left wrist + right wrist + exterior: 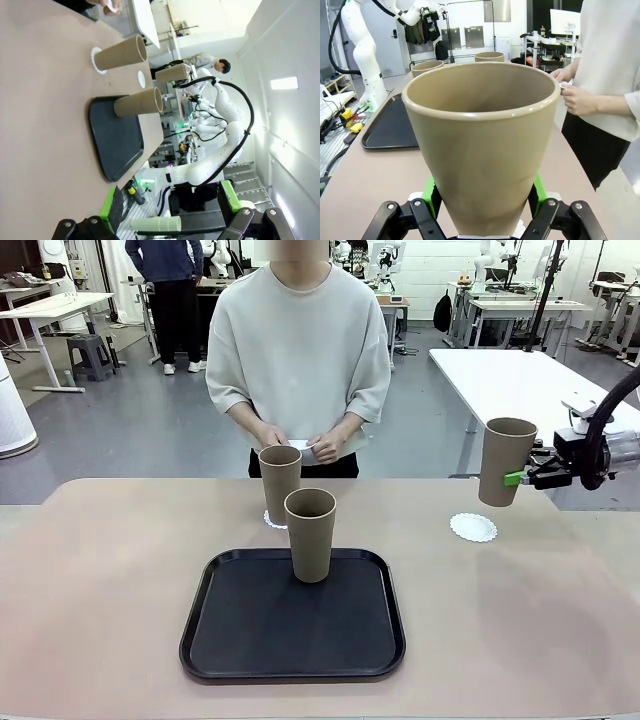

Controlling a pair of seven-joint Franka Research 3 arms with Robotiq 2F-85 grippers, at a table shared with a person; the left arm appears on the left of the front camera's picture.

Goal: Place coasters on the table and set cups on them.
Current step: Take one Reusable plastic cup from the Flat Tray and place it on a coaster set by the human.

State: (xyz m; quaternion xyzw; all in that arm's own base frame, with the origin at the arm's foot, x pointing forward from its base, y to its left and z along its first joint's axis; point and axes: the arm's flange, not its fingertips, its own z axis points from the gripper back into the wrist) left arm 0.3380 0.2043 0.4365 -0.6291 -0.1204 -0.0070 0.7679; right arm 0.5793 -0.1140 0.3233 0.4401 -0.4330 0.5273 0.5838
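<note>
The table (100, 590) is spreading beige across the whole front view, and the black tray (250, 635) is lying at its middle on the robot's side. A person is standing at the far edge, and the person's hands (300, 443) are holding a small white piece (301, 445) that is probably the third coaster.

Of the three tall tan cups, the tray cup (311, 533) is standing upright on the tray, not yet on any coaster. The far cup (280, 482) is standing just behind it on the covered coaster (272, 521), whose lacy edge is peeking out at its foot. The held cup (505, 462) is hanging in the air over the robot's right part of the table, mouth up, its long axis running near enough vertical.

The bare coaster (473, 527) is lying flat on the table, below the held cup's base and a little toward the middle and the person's side of it. That offset is what the coming move is turning on: the cup is probably needing a short shift that way and then a straight descent, staying upright so that its base is landing inside the scalloped rim.

The right gripper (516, 478) is gripping the held cup low on its wall, its green pads pressing on either side in the right wrist view, and it is by far the nearer arm to the bare coaster. The left gripper (169, 200) is holding its jaws wide with nothing between them, well back from the tray
</note>
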